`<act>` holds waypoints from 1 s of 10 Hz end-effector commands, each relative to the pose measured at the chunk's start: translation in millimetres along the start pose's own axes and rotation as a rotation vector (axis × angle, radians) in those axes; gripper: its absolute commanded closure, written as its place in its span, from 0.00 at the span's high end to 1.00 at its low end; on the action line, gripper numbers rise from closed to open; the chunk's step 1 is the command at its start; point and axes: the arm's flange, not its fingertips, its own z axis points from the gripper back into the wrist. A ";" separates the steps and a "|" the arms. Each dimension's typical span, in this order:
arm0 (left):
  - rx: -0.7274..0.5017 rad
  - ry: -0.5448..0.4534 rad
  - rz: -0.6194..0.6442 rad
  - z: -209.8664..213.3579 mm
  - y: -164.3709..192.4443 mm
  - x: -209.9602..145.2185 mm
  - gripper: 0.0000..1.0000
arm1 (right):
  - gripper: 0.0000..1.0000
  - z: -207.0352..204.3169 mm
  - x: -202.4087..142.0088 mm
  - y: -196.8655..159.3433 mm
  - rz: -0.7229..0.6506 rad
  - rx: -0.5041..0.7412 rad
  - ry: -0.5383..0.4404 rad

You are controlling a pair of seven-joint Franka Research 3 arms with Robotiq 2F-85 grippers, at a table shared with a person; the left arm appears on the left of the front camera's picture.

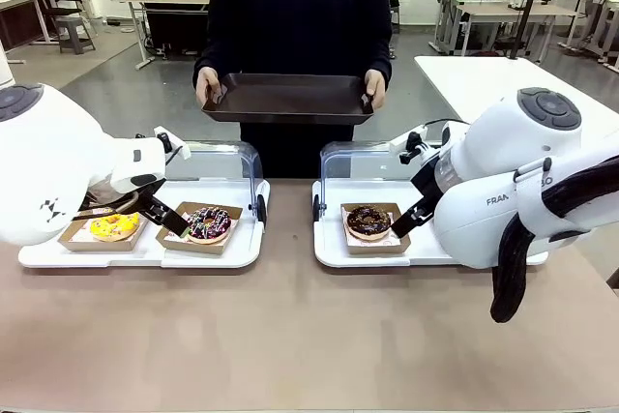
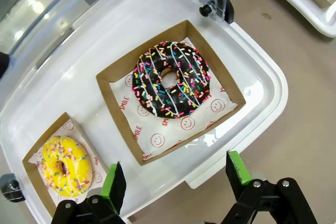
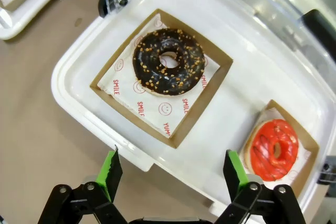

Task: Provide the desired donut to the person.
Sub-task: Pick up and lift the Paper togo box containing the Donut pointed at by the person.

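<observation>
Donuts (image 2: 170,80), four in all, each rest in a brown card box (image 2: 118,115) inside two white trays on the surface (image 1: 290,336). In the left tray (image 1: 193,256) lie the yellow donut (image 1: 114,226) and, just beside it, the sprinkle donut (image 1: 209,222), chocolate with coloured sprinkles and thin white lines. In the right tray (image 1: 329,250) lies the nut donut (image 1: 368,221), dark with pale crumbs. My right wrist view shows the red donut (image 3: 274,149) in that same tray, in its own box near it. Clear lids (image 1: 227,157) stand open at the far side of both trays.

My left fingers (image 1: 174,221) hang spread wide over the edge of the left tray and hold nothing. The sprinkle donut lies straight ahead of their green pads (image 2: 113,182). My right fingers (image 1: 404,227) are wide and empty too, over the edge of the right tray, with the nut donut ahead of them.

The person (image 1: 290,7) stands at the far side. Both hands (image 1: 207,86) grip a dark platter (image 1: 287,99), held level and well apart from my fingers.
</observation>
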 end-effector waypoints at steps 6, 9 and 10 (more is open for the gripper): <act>-0.339 -0.122 -0.032 107.2 103.4 -78.6 1.00 | 1.00 145.0 -87.6 -112.5 0.336 0.214 -0.192; -0.415 -0.231 -0.064 118.3 134.4 -113.7 1.00 | 1.00 149.2 -120.7 -145.3 0.408 0.336 -0.326; -0.414 -0.261 -0.054 120.8 142.5 -123.2 1.00 | 1.00 152.6 -130.0 -152.2 0.405 0.335 -0.356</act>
